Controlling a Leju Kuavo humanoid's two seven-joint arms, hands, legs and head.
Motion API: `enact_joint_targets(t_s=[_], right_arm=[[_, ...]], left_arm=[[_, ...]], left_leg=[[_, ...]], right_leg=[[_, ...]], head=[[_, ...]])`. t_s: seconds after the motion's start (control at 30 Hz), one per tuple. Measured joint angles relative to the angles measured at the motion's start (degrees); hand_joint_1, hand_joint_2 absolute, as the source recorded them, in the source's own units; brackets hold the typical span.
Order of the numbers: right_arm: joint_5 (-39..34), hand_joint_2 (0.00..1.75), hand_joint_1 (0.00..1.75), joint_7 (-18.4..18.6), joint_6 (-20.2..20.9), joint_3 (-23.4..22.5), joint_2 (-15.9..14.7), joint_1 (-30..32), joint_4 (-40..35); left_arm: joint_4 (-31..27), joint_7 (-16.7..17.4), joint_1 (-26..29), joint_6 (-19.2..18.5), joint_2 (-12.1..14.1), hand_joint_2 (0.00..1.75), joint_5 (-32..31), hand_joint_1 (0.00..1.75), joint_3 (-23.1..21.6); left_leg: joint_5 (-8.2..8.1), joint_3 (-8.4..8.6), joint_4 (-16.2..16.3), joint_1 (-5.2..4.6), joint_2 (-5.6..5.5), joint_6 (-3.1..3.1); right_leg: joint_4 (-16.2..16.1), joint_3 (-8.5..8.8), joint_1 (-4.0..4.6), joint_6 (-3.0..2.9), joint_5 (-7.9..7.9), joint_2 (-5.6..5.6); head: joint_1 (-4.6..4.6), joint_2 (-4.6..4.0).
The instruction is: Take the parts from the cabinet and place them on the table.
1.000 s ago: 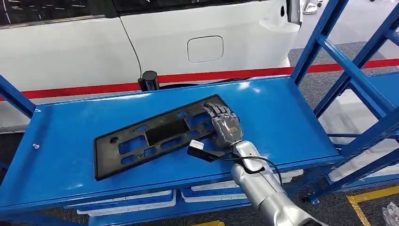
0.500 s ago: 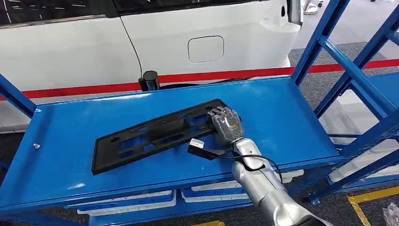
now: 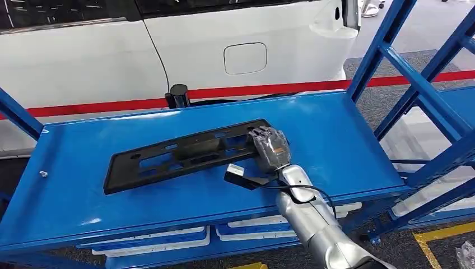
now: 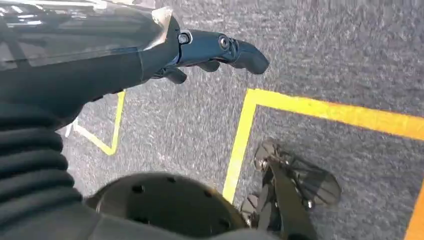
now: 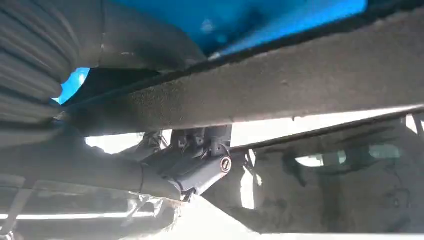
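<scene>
Silver right arm reaching over blue shelf (image 3: 336, 140), right hand (image 3: 271, 148) fingers seemingly clasping black panel (image 3: 179, 154) end

1. The right arm (image 3: 313, 224) is a smooth silver tube, with a rounded silver segment at the wrist.
2. The right hand (image 3: 270, 147) is dark grey, with a lighter grey back plate and darker segmented fingers.
3. A small black box with a white label (image 3: 236, 173) sits beside the wrist; a thin black cable (image 3: 313, 190) loops from it along the forearm.
4. The left hand (image 4: 200, 50) is glossy black, with round silver screws at its finger hinges.
5. A grey ribbed cover (image 4: 30, 170) wraps the left wrist.
</scene>
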Motion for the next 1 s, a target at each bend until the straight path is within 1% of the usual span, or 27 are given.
enact_joint_targets(t_s=[0.1, 0.17, 0.2, 0.3, 0.37, 0.4, 0.43, 0.53, 0.57, 0.6, 0.63, 0.67, 0.77, 0.8, 0.9, 1.0], right_arm=[[-1.29, 1.75, 1.75, -0.48, -3.84, -1.62, -0.13, 2.14, -4.11], [-1.81, 1.75, 1.75, -0.61, -4.3, -2.43, -0.26, 2.82, -5.37], [-2.91, 1.75, 1.75, -1.47, -4.3, -2.82, -0.31, 3.44, -6.43], [-8.05, 1.75, 1.75, -6.59, -4.32, -4.77, -0.2, 5.96, -11.3], [-16.26, 1.75, 1.75, -10.96, -4.23, -6.46, -0.15, 8.95, -17.98], [-18.8, 1.75, 1.75, -11.91, -4.19, -6.86, -0.15, 9.75, -20.42], [-20.5, 1.75, 1.75, -12.09, -4.15, -6.9, -0.13, 9.82, -22.03], [-21.09, 1.75, 1.75, -12.28, -4.04, -7.63, -0.22, 10.46, -24.59], [-22.88, 1.75, 1.75, -12.99, -3.47, -7.91, -0.22, 11.07, -25.87], [-25.56, 1.75, 1.75, -13.84, -2.61, -7.93, -0.22, 11.39, -26.73], [-30.31, 1.75, 1.75, -14.99, -1.01, -7.95, -0.22, 11.67, -27.91], [-35.27, 1.75, 1.75, -15.69, 1.22, -8.02, -0.24, 12.1, -29.14], [-50.73, 1.75, 1.75, -16.78, 9.63, -8.99, -0.48, 13.76, -34.33], [-54.12, 1.75, 1.75, -17.18, 11.49, -9.42, -0.59, 14.2, -35.87], [-62.47, 1.75, 1.75, -18.51, 15.99, -10.93, -0.94, 15.55, -40.15], [-66.98, 1.75, 1.75, -20.26, 17.69, -12.71, -1.2, 17.35, -44.35]], left_arm=[[0.0, 1.4, 0.28, 0.68, 0.0, 1.75, 0.13, 0.0, 0.0], [0.04, 1.7, 0.27, 0.84, 0.0, 1.75, 0.22, 0.0, 0.0], [0.07, 2.05, 0.28, 1.12, -0.02, 1.75, 0.55, 0.0, 0.0], [0.07, 3.32, 0.3, 2.47, 0.0, 1.75, 1.55, 0.0, 0.17], [0.09, 4.19, 0.31, 3.11, 0.0, 1.75, 1.56, 0.0, 0.24], [0.09, 4.35, 0.37, 3.28, -0.02, 1.75, 1.44, 0.0, 0.24], [0.09, 4.57, 0.43, 3.44, -0.02, 1.75, 1.44, 0.0, 0.24], [0.09, 4.65, 0.34, 3.55, -0.02, 1.75, 1.38, 0.0, 0.24], [0.09, 4.83, 0.35, 3.59, -0.02, 1.75, 1.4, 0.0, 0.24], [0.09, 5.15, 0.36, 3.72, -0.02, 1.75, 1.44, 0.0, 0.26], [0.09, 5.37, 0.37, 3.85, -0.02, 1.75, 1.6, 0.0, 0.33], [0.09, 5.5, 0.36, 4.14, -0.02, 1.75, 1.91, 0.0, 0.46], [0.09, 5.63, 0.37, 4.53, -0.02, 1.75, 2.42, 0.0, 0.85], [0.09, 5.64, 0.38, 4.53, -0.02, 1.75, 2.47, 0.0, 0.96], [0.09, 5.64, 0.34, 4.53, 0.0, 1.75, 2.54, 0.0, 1.2], [0.09, 5.49, 0.35, 4.57, 0.0, 1.75, 2.86, 0.0, 1.29]], left_leg=[[0.0, -0.11, 0.0, 0.0, 0.01, 0.0], [0.0, -0.12, 0.0, 0.0, 0.01, 0.0], [0.0, -0.14, 0.0, 0.0, 0.01, 0.0], [-0.01, -0.23, 0.0, 0.0, 0.0, 0.0], [0.0, -0.34, 0.01, 0.0, -0.12, 0.0], [0.0, -0.4, 0.01, 0.0, -0.11, 0.0], [0.0, -0.42, 0.0, 0.0, 0.0, 0.0], [-0.01, -0.39, 0.0, 0.0, 0.03, 0.0], [-0.01, -0.41, 0.0, 0.0, 0.02, 0.0], [-0.01, -0.41, 0.0, 0.0, 0.01, 0.0], [-0.01, -0.41, 0.0, 0.0, 0.01, 0.0], [-0.01, -0.4, 0.0, 0.0, 0.01, 0.0], [-0.01, -0.47, 0.0, 0.0, 0.01, 0.0], [-0.01, -0.49, 0.01, 0.0, 0.0, 0.0], [-0.01, -0.5, 0.01, 0.0, 0.01, 0.0], [-0.02, -0.53, 0.0, -0.01, 0.0, 0.0]], right_leg=[[0.0, -0.11, 0.0, 0.01, 0.01, 0.02], [0.0, -0.14, 0.0, 0.0, 0.01, 0.02], [0.0, -0.14, 0.0, 0.0, 0.01, 0.02], [0.0, -0.24, 0.0, 0.01, 0.01, 0.02], [-0.01, -0.26, 0.0, 0.01, 0.0, -0.09], [0.0, -0.31, 0.0, 0.01, -0.01, -0.11], [0.0, -0.39, 0.0, 0.01, 0.0, -0.01], [-0.01, -0.4, 0.0, 0.01, 0.0, 0.05], [-0.01, -0.4, 0.0, 0.01, 0.0, 0.05], [-0.01, -0.4, 0.0, 0.01, 0.0, 0.04], [-0.01, -0.42, 0.0, 0.01, 0.01, 0.04], [-0.01, -0.42, 0.0, 0.01, 0.01, 0.05], [0.0, -0.46, 0.0, 0.01, 0.0, 0.04], [-0.01, -0.49, 0.0, 0.01, 0.0, 0.04], [-0.01, -0.52, 0.0, 0.01, 0.0, 0.04], [-0.01, -0.54, -0.01, 0.01, 0.0, 0.04]], head=[[0.0, 0.0], [0.0, -0.02], [0.02, 0.0], [-0.04, 0.0], [0.04, 0.0], [-0.02, -0.02], [-0.02, 0.0], [0.0, 0.0], [0.02, 0.0], [-0.02, 0.0], [0.0, 0.0], [0.0, -0.02], [0.0, 0.0], [0.0, 0.0], [0.0, 0.0], [0.0, -0.02]])
